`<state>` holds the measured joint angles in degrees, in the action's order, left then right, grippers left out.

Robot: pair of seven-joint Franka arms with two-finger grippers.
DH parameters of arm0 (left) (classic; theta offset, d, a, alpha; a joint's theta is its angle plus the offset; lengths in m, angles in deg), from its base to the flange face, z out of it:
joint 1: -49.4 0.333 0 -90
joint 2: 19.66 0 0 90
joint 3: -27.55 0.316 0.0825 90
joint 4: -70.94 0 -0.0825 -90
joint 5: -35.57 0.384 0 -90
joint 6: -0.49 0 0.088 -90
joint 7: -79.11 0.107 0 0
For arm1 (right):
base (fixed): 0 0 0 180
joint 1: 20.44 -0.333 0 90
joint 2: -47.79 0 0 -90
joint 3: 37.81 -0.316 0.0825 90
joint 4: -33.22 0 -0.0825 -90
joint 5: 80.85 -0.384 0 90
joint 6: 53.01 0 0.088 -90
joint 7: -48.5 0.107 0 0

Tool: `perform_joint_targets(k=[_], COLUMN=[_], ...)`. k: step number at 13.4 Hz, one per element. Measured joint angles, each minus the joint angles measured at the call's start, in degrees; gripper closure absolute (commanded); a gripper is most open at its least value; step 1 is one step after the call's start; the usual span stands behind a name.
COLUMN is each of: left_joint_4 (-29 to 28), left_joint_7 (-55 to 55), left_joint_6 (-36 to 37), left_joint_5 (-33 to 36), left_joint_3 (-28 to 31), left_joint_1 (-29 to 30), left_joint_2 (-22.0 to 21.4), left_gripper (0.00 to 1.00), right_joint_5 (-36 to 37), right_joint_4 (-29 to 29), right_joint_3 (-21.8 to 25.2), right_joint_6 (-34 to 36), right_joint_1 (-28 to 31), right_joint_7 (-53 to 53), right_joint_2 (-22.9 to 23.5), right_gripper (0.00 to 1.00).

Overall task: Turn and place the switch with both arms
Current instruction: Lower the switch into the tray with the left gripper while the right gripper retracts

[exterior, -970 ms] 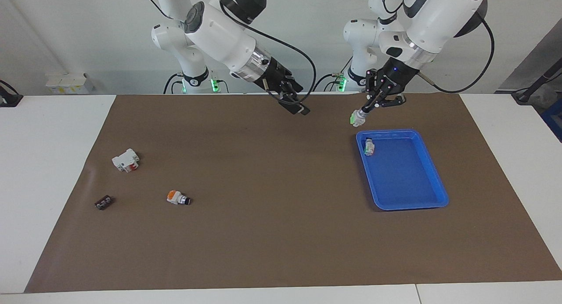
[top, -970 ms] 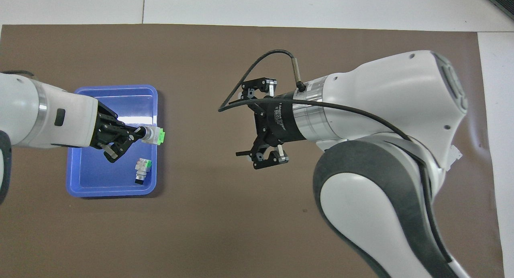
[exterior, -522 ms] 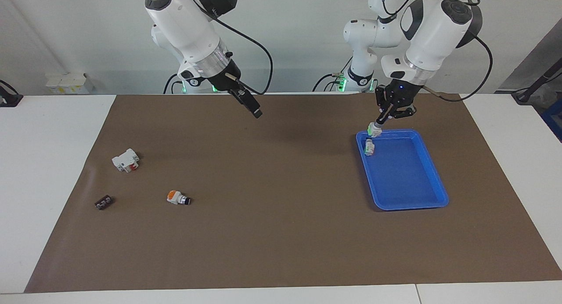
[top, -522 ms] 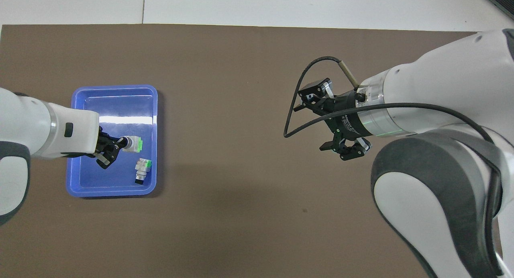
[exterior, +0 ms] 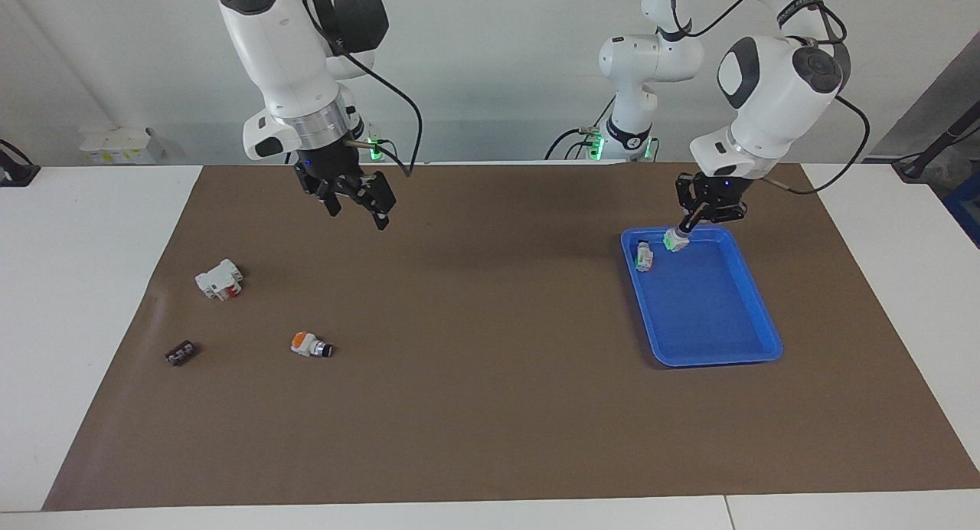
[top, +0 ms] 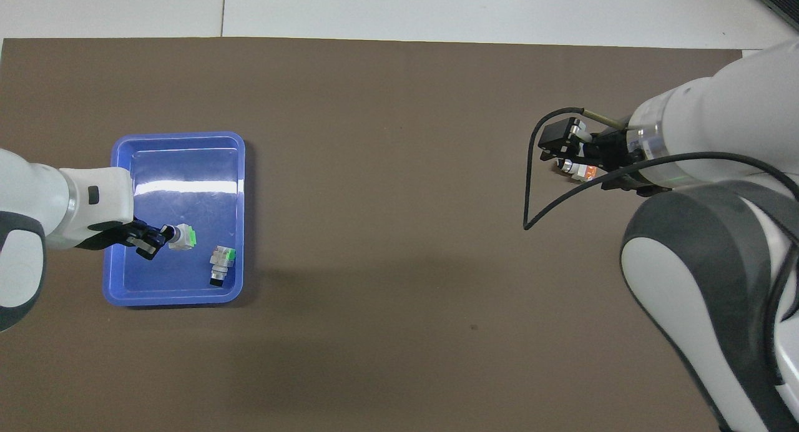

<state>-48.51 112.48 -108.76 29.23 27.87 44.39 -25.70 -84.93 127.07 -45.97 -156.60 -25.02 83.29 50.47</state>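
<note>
The switch hangs in the left claw, pinched by its dark knob end with the green part pointing down, still well above the blue tray. In the overhead view the switch sits over about the middle of the tray. It does not touch the floor yet. A second green switch lies in the tray's corner nearest the robots, apart from the held one.

The turning and carrying look done; what seems left is to lower it, release, and withdraw.

The tray rests toward the left arm's end of the counter. The right claw hangs spread wide and empty over the counter toward the right arm's end, above the brown mat; that arm is moving. An orange-capped switch, a white block and a small black part lie untouched at that end.
</note>
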Motion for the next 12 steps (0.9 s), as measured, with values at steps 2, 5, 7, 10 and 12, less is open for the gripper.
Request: perform_joint_targets(k=[2, 5, 7, 10, 12], left_joint_4=[-1.97, -6.35, -7.05, -7.12, -7.13], left_joint_7=[-0.34, -0.37, -0.37, -0.23, 0.95], left_joint_6=[-3.87, -9.42, -10.38, -10.45, -10.46], left_joint_5=[0.02, 0.03, 0.03, 0.22, 0.41], left_joint_3=[0.01, -0.11, -0.12, -0.17, -0.24], left_joint_1=[0.32, 0.32, 0.32, 0.32, 0.32], left_joint_2=[1.68, 3.2, 3.3, 3.78, 3.82], left_gripper=[1.0, 1.0, 1.0, 0.23, 0.0], right_joint_5=[0.28, 0.49, 0.97, 4.62, 5.24], right_joint_4=[-0.23, -0.29, -0.31, -0.47, -1.19], right_joint_3=[0.06, 0.25, 0.81, 6.1, 7.62], right_joint_6=[0.0, 1.53, 3.37, 6.0, 8.27], right_joint_1=[2.9, 6.56, 8.63, 6.03, 4.73], right_joint_7=[-7.22, -15.35, -21.39, -26.9, -27.37], right_joint_2=[-0.54, -1.78, -2.78, -4.11, -4.5], right_gripper=[0.01, 0.01, 0.01, 0.01, 0.01])
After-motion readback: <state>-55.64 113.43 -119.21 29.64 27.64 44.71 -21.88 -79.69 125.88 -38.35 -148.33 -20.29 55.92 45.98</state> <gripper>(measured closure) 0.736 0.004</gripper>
